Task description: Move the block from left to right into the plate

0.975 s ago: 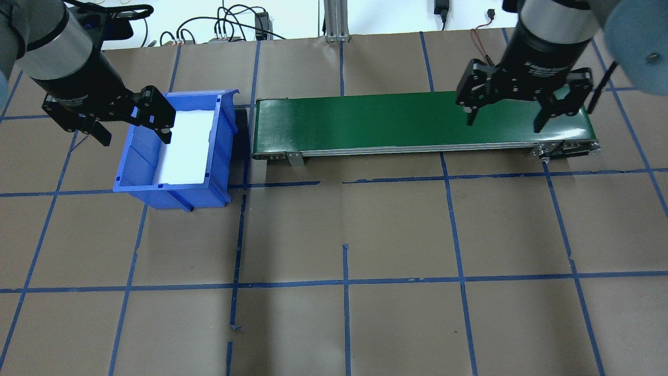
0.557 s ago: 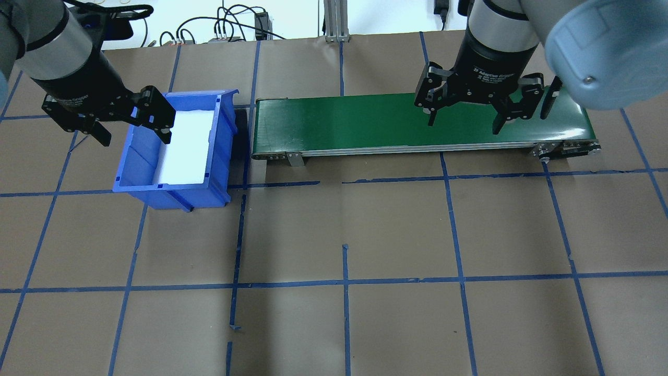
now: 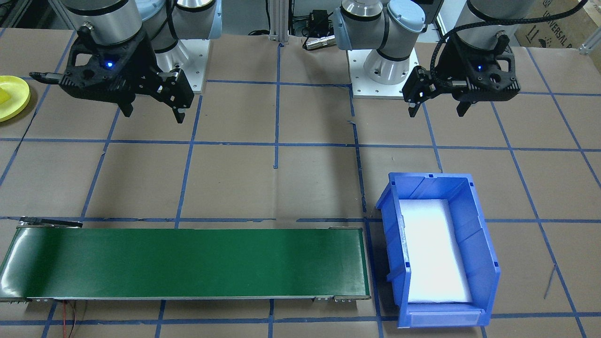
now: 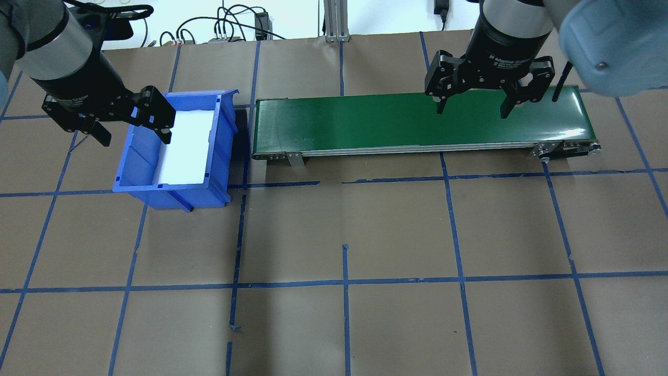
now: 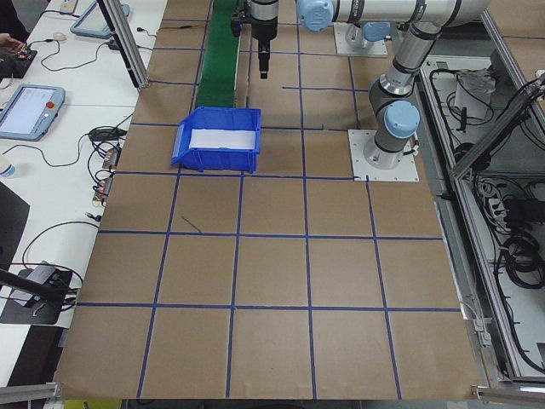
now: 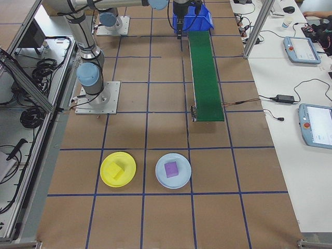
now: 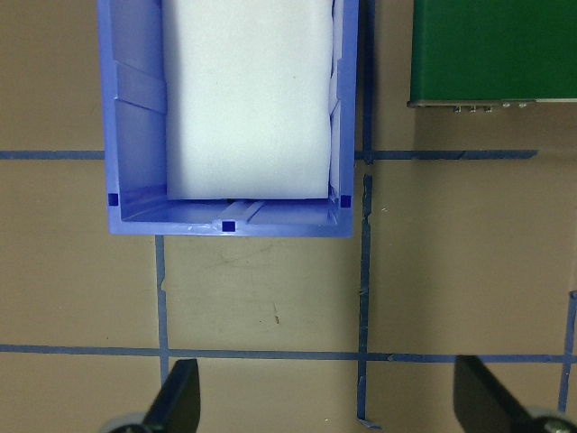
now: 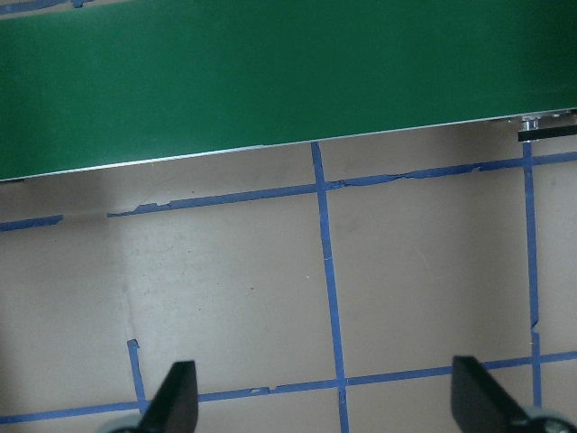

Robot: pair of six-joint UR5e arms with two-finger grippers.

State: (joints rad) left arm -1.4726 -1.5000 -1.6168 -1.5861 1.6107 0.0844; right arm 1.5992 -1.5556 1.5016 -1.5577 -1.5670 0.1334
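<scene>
The yellow plate lies on the table at the robot's right end, with a yellow block resting in it. Only its edge shows in the front-facing view as the plate. My right gripper hangs open and empty over the bare table on my side of the green conveyor, far from the plate. My left gripper is open and empty above the bare table on my side of the blue bin. Both wrist views show spread fingertips with nothing between them.
A pale blue plate with a purple block sits beside the yellow plate. The white-lined blue bin stands at the conveyor's left end. Brown paper with blue tape lines covers the table. Cables lie along the far edge.
My right gripper has moved left, then slightly back towards the right and the far side, staying open. The left arm has not moved.
</scene>
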